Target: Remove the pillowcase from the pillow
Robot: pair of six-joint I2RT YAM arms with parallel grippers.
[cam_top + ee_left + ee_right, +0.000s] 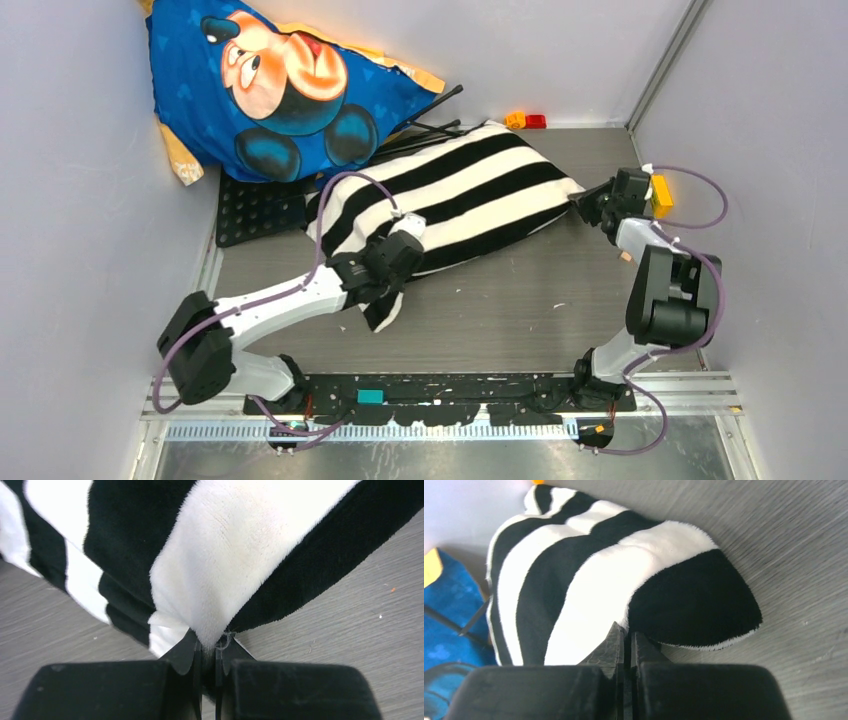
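The black and cream striped pillowcase [455,195] is held up empty between my grippers, over the middle of the table. The pillow is out of it: it is the blue Mickey Mouse cushion. My left gripper [388,272] is shut on the near left corner of the pillowcase, and a fold of fabric hangs below it. In the left wrist view a white stripe [225,555] is pinched between the jaws of the left gripper [209,642]. My right gripper [588,206] is at the pillowcase's right corner. In the right wrist view it [627,631] is shut, tips against the pillowcase [589,580], with fabric pinched between them.
The blue Mickey Mouse cushion [280,90] leans in the back left corner, over a black perforated mat [255,212]. Thin black rods [432,112] lie behind the pillowcase. Small orange and red blocks [525,121] sit at the back wall. Grey walls close in left and right.
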